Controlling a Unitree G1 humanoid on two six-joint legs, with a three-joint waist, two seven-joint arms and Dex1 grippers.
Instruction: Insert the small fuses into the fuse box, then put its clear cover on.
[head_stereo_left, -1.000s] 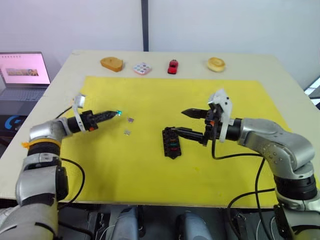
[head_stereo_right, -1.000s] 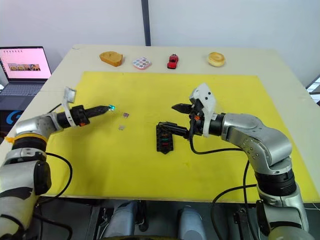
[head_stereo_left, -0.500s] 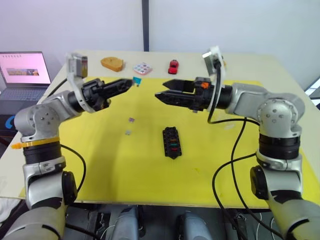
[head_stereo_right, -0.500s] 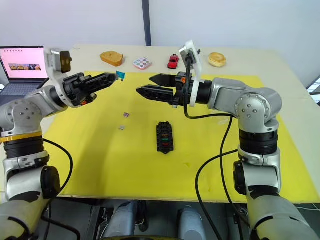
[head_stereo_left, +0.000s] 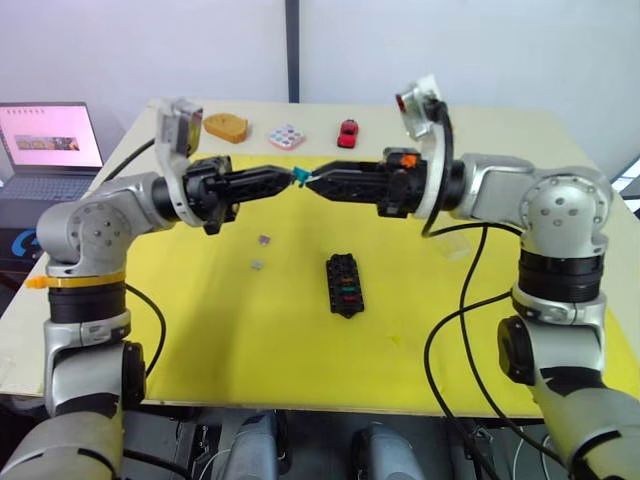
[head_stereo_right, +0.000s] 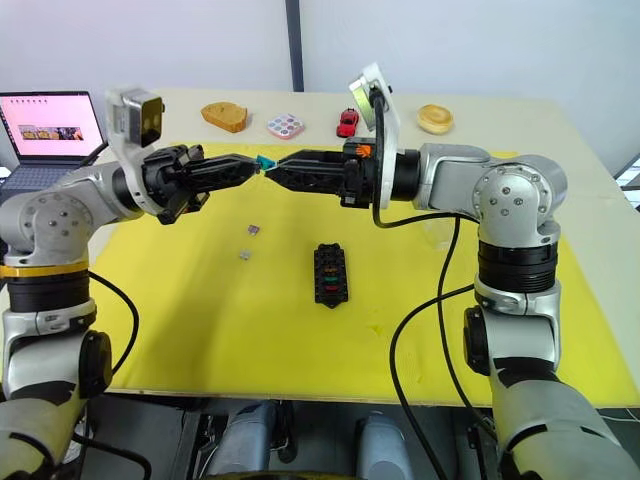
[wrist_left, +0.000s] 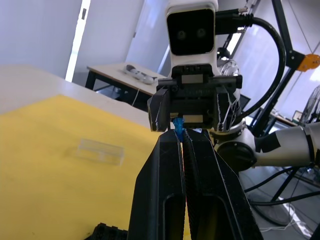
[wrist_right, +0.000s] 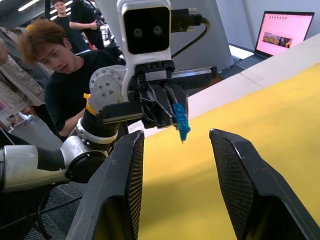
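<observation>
left tool (head_stereo_left: 290, 178): pinched on the teal fuse (head_stereo_left: 297, 177), up in the air
right tool (wrist_right: 175, 165): fingers apart, facing it
fuse box (head_stereo_left: 342, 284): on the yellow mat (head_stereo_left: 200, 330) below
risk: probably a sloppy handoff, tiny fuse slips and drops

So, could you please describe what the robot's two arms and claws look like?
Both arms are silver-grey metal with rounded joints and black segments, with black cables looping along them. The left arm wears an orange band below the elbow. Each wrist carries a white bracket holding a camera. The left claw and right claw each have two long, tapered black fingers; the right has a small orange mark.
</observation>
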